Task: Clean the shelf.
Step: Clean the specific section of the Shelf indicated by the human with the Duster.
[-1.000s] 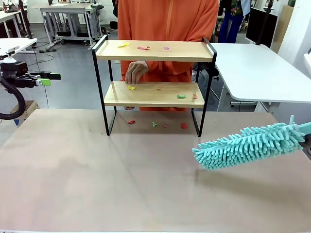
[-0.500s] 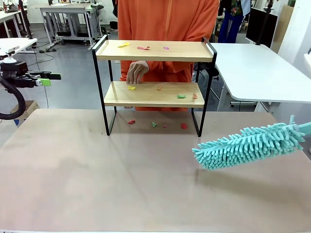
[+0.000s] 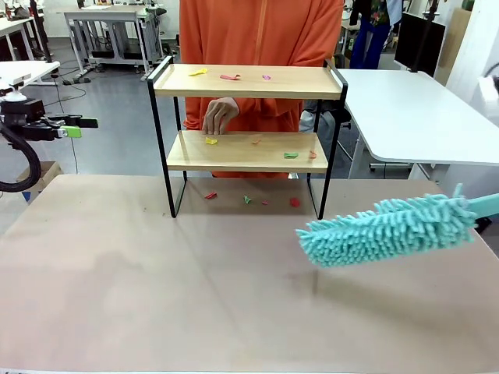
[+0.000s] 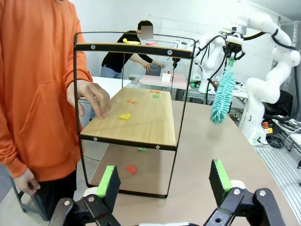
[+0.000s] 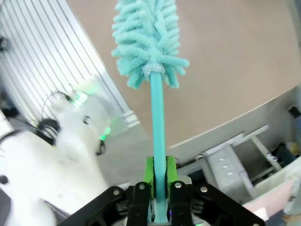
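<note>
The shelf [image 3: 248,117] stands at the table's far middle, two wooden boards in a black frame. Coloured paper scraps [image 3: 230,77] lie on the top board, on the lower board [image 3: 290,155] and on the table beneath [image 3: 295,202]. A person in orange stands behind, one hand [image 3: 220,115] on the lower board. My right gripper [image 5: 159,183] is shut on the handle of a teal fluffy duster [image 5: 146,40]; the duster [image 3: 386,230] hovers low over the table, right of the shelf. My left gripper [image 3: 82,127] hangs open far left, and it [image 4: 163,181] faces the shelf's [image 4: 136,117] end.
The brown table top [image 3: 156,288] stretches wide in front of the shelf. A white table [image 3: 405,109] stands at the back right, more tables behind. The person's other hand [image 4: 26,181] hangs beside the shelf in the left wrist view.
The duster has moved left and slightly up, closer to the shelf's right leg. The person shifted a little. The left arm has stayed put.
</note>
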Motion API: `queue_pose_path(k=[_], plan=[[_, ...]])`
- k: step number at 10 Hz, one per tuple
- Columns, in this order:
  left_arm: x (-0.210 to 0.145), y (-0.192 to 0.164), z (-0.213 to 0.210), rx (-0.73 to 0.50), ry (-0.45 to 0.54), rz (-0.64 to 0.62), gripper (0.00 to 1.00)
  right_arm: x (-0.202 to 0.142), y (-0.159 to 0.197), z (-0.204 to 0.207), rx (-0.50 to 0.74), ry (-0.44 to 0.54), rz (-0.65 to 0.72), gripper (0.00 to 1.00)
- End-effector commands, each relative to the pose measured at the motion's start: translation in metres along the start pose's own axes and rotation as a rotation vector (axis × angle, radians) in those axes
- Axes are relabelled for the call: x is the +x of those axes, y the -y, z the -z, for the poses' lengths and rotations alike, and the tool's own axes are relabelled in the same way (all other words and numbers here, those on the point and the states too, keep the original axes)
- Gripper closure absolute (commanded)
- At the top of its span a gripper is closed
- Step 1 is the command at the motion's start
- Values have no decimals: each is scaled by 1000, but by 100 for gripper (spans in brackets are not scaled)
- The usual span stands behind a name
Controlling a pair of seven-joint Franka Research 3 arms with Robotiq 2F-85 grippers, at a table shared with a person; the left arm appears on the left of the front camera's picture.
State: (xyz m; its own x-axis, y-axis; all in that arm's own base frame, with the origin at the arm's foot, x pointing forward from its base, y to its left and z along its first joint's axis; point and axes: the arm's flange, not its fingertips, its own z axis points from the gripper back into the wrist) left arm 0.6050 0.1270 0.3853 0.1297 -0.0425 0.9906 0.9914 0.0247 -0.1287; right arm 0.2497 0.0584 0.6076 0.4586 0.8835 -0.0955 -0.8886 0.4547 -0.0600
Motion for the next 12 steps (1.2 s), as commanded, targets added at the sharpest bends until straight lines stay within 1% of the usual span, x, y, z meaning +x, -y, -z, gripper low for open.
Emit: queue_pose_path(k=[1,2,3,4,5,6,7,10,11,12], plan=[[0,1,-1,-4,-7,17,0,33,-27,-32,60,110,171,87],[0,1,-1,-4,-7,17,0,52,-41,-41,82,179,195,87],[0,1,-1,-4,-7,17,0,71,-51,-46,78,255,267,87],[0,1,-1,-4,-7,17,0,91,-57,-46,18,291,329,87],[0,1,-1,-4,-7,17,0,113,-55,-39,52,347,324,87],[0,1,-1,-4,-7,17,0,125,-54,-30,67,341,216,87],[0,1,-1,-4,-7,17,0,92,-62,-54,75,291,297,87],[0,1,-1,-4,-7,17,0,92,-62,-54,75,291,297,87],[0,1,-1,-4,-7,17,0,102,-61,-46,78,295,292,87],[0,1,-1,-4,-7,17,0,138,-71,-40,59,269,422,87]])
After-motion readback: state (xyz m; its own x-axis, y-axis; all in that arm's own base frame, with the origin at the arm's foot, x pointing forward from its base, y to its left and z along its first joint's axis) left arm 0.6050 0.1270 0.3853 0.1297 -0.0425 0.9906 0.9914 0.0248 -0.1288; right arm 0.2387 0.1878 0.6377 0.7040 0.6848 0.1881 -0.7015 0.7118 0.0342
